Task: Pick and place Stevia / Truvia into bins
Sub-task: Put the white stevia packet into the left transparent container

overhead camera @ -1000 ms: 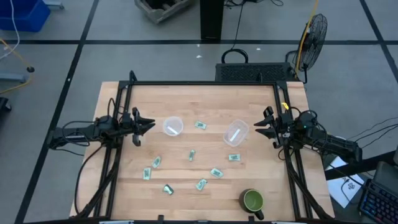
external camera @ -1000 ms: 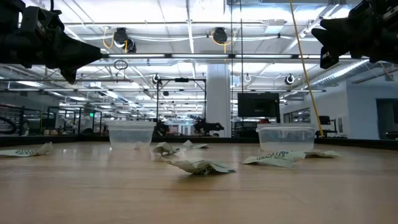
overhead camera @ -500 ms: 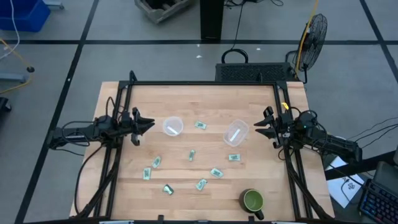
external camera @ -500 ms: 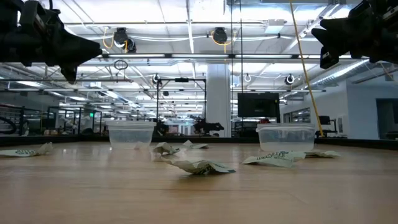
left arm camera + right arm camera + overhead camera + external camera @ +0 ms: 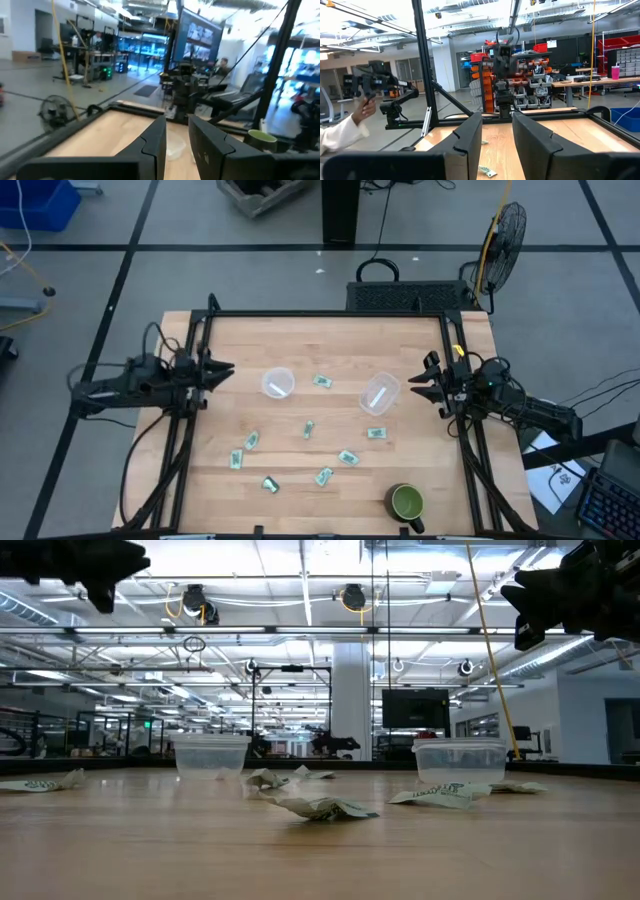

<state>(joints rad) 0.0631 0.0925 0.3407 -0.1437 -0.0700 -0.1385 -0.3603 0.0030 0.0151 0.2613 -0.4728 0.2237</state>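
Note:
Several green-and-white Stevia packets lie flat on the wooden table: one [image 5: 321, 381] between the two bins, the others [image 5: 309, 429] [image 5: 347, 458] scattered toward the near edge. The bins are two clear cups, one [image 5: 278, 383] left of centre and one [image 5: 380, 393] right of centre; both stand on the table. My left gripper [image 5: 226, 368] hovers high over the left edge, pointing level toward the left cup, open by a narrow gap [image 5: 177, 125] and empty. My right gripper [image 5: 414, 386] hangs at the right edge beside the right cup, open narrowly [image 5: 497, 120] and empty.
A green mug [image 5: 407, 502] stands near the table's front right corner. A black frame [image 5: 320, 315] runs along the table's far, left and right sides. In the right wrist view a person's hand and white sleeve [image 5: 350, 125] show beyond the table.
My left gripper has risen well above the table and drawn back a little toward the left edge, still pointing level toward the left cup. The gap between its fingers looks the same. No packet or cup has moved.

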